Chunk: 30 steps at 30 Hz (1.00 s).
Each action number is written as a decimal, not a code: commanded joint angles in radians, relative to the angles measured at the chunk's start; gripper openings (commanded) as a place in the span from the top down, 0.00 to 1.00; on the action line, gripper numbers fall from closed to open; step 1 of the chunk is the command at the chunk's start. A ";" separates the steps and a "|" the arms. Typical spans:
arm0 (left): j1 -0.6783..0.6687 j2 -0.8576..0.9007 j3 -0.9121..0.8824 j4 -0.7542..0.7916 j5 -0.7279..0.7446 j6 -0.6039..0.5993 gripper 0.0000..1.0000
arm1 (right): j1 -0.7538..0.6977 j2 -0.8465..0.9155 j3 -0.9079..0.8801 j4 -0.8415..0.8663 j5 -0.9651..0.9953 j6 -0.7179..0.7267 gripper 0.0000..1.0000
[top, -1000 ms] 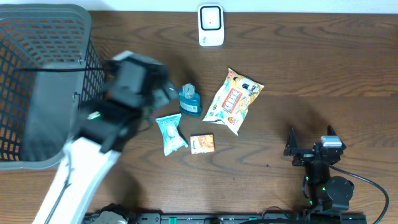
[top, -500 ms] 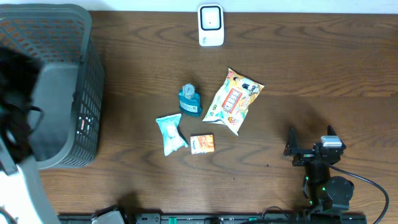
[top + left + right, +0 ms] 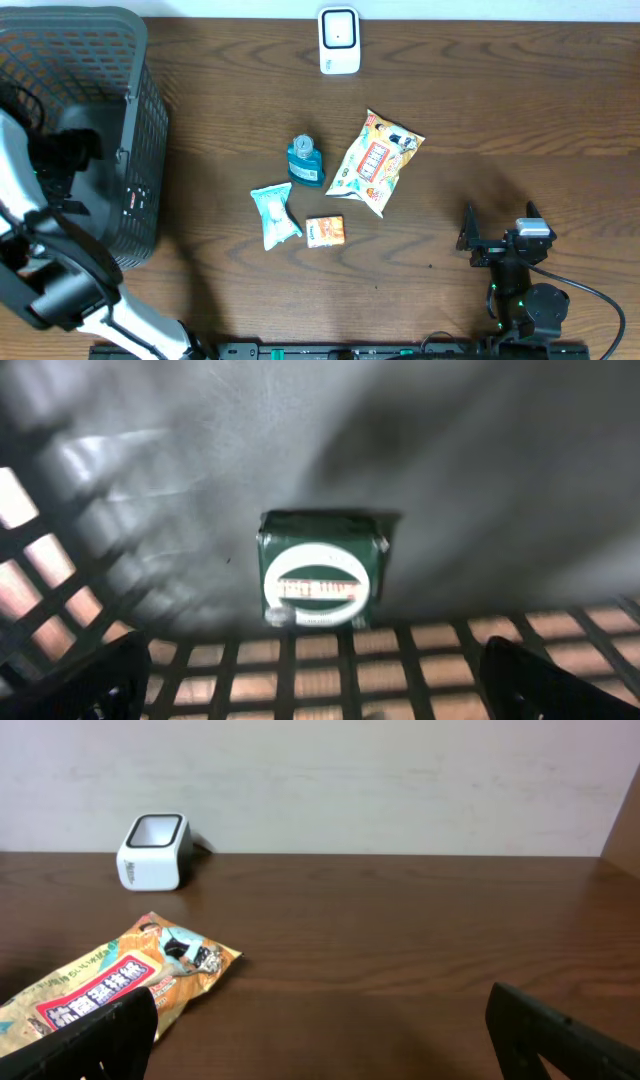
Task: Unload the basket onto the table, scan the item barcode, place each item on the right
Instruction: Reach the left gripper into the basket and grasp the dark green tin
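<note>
The left pincer (image 3: 320, 695) hangs inside the dark mesh basket (image 3: 110, 40), its jaws wide apart and holding nothing. Just ahead of it, centred between its two fingers, a green packet (image 3: 322, 568) with a white oval label lies on the basket's grey inner surface beside the mesh, clear of both fingertips. The right pincer (image 3: 498, 228) sits raised near the table (image 3: 520, 110) edge, jaws likewise spread and empty. Ahead of it and to its left lies the orange snack bag (image 3: 110, 985), and beyond that bag stands the white barcode scanner (image 3: 153, 851). Further to its left lie a blue bottle (image 3: 305, 162), a pale blue sachet (image 3: 273, 213) and a small orange box (image 3: 325, 231), well apart from either pincer.
</note>
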<state>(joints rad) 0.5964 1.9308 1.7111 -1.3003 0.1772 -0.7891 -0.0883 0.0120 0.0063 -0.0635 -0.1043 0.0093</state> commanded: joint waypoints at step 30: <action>-0.043 0.014 -0.341 0.311 -0.017 -0.160 0.45 | 0.004 -0.005 -0.001 -0.003 0.000 -0.014 0.01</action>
<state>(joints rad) 0.5240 1.9736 1.3842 -0.9829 0.1959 -0.9489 -0.0883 0.0120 0.0063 -0.0631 -0.1043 0.0093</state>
